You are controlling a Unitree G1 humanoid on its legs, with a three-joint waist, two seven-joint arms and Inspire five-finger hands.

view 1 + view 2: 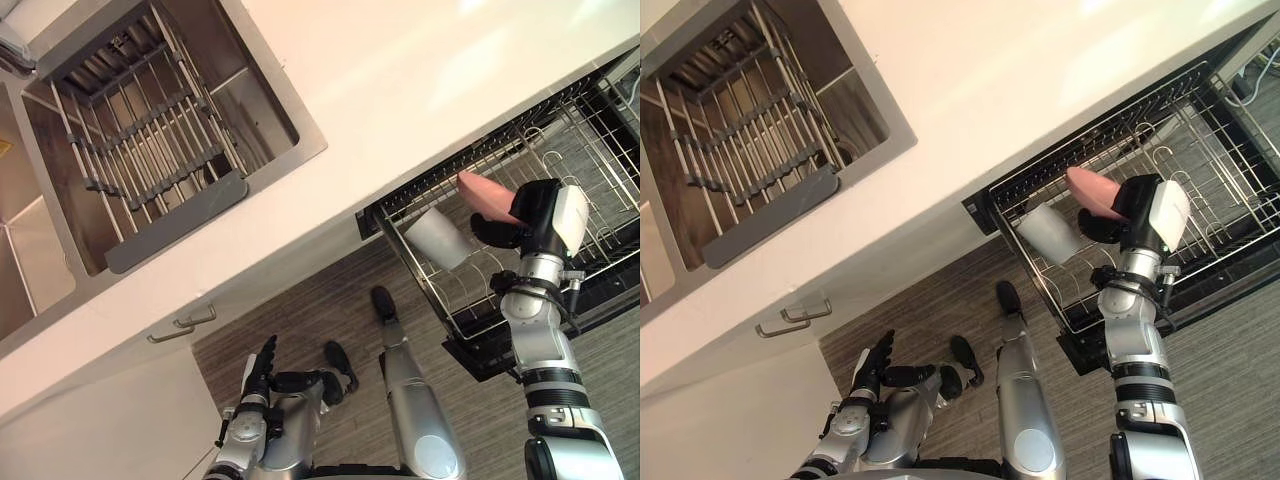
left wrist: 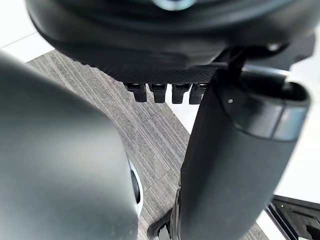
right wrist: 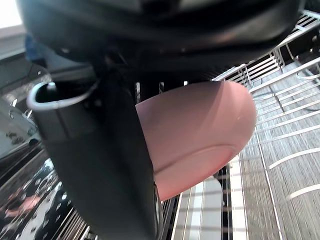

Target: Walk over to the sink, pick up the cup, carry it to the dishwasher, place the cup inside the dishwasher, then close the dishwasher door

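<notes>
We saw the pink cup (image 1: 485,195) held up in the right hand (image 1: 530,215), over the near left part of the pulled-out dishwasher rack (image 1: 592,150). The cup lay tilted, its rounded end pointing left and away from the hand. In the right wrist view the thumb (image 3: 100,165) crossed the cup's side and the fingers were wrapped round it, so the hand gripped it firmly. We could not tell whether the cup touched the wires below it.

Just left of the pink cup, a pale cup (image 1: 437,238) lay on its side in the rack, near the rack's left corner. The rack stuck out from under the white counter (image 1: 420,90) on the right of the scene.

Far to the left, the steel sink (image 1: 270,135) was set into the counter, with a wire drainer (image 1: 150,140) inside it. Below the counter we noted two cabinet handles (image 1: 185,322). The left hand (image 1: 262,365) hung low and near, over the grey wood-grain floor (image 1: 300,315), its fingers straight and holding nothing.
</notes>
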